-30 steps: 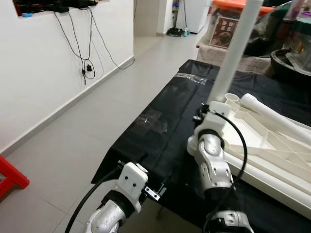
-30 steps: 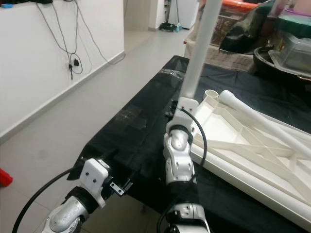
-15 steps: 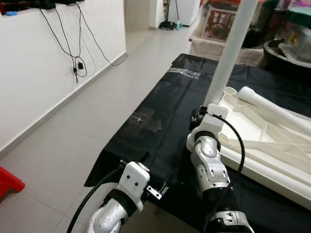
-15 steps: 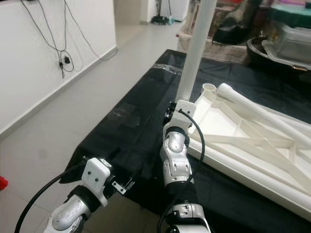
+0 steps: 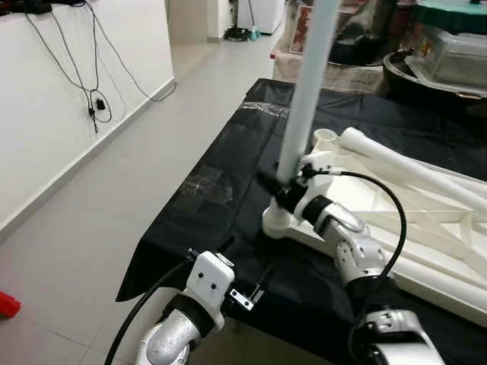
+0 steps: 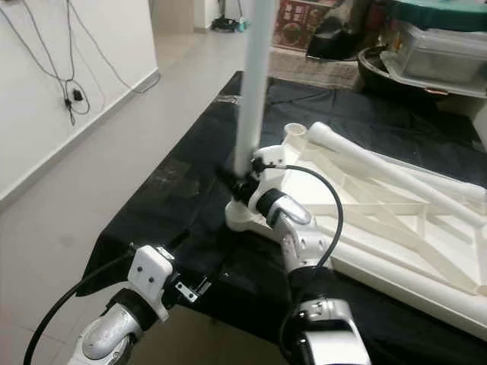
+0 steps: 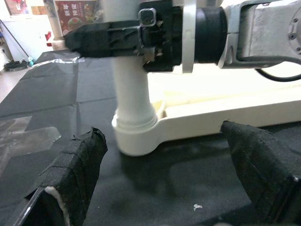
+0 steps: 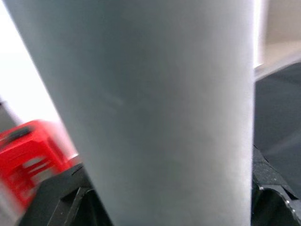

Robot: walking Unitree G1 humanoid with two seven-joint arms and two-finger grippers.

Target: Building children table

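Head views: upturned white plastic tabletop point(image 5: 426, 228) lies on a black sheet point(image 5: 228, 190) spread over a work table. One white table leg point(image 5: 308, 84) stands upright, its foot seated in the near corner socket point(image 5: 275, 223) of the tabletop. A second leg point(image 5: 403, 163) lies flat across the underside, next to an open socket point(image 5: 326, 138). Right gripper point(image 5: 275, 185) reaches in from the side and is clamped round the upright leg just above the socket. Left gripper point(image 6: 199, 287) sits low at the near edge of the sheet, apart from the table parts. Wall with dangling cables point(image 5: 91, 68) on the left, storage boxes point(image 6: 441, 42) behind.

Left wrist view: left fingers point(image 7: 70, 181) spread wide, nothing between them, pointing at the corner socket point(image 7: 136, 134). Right gripper's black finger point(image 7: 113, 37) crosses the leg point(image 7: 129, 82) above it.

Right wrist view: leg point(image 8: 155, 113) seen close up, black pads point(image 8: 270, 193) at either side of it. Red object point(image 8: 28, 150) blurred behind.
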